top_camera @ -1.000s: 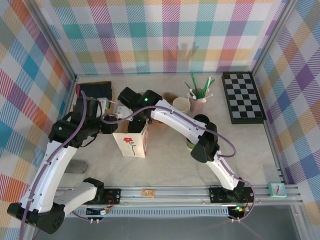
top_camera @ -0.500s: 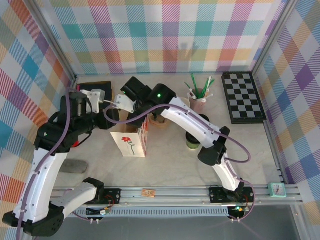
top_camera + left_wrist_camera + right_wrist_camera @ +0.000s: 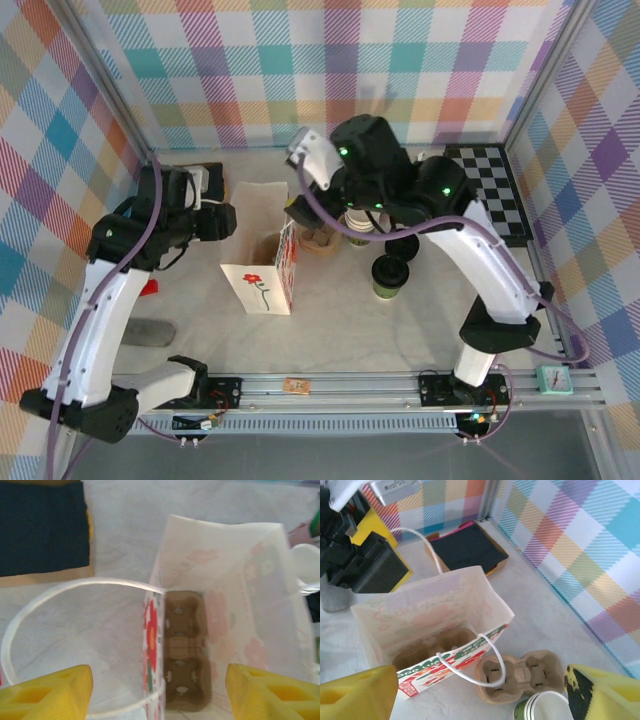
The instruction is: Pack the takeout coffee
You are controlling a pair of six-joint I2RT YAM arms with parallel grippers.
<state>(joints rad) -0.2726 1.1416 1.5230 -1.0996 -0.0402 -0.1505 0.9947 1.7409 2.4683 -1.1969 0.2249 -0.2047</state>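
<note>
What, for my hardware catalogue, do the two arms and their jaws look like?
Both the left arm and the right arm have white shells between black joints, with a purple cable trailing along each. Small green lights glow on the right arm. The jaws are blocky yellow plastic.

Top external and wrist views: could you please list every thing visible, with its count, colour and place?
paper bag: one, white with red flower, left-centre, open
cup carrier in bag: one, brown, bag's bottom
cup carrier on table: one, brown, right of bag
takeout coffee: one, green, black lid, table centre
loose lid: one, black, behind coffee
cup stack: one, white, behind coffee
checkerboard: one, black-white, far right
dark pad: one, black, far left
small clock: one, teal, near-right rail
left gripper: one, yellow fingers, open over bag
right gripper: one, yellow fingers, open over table carrier
</note>
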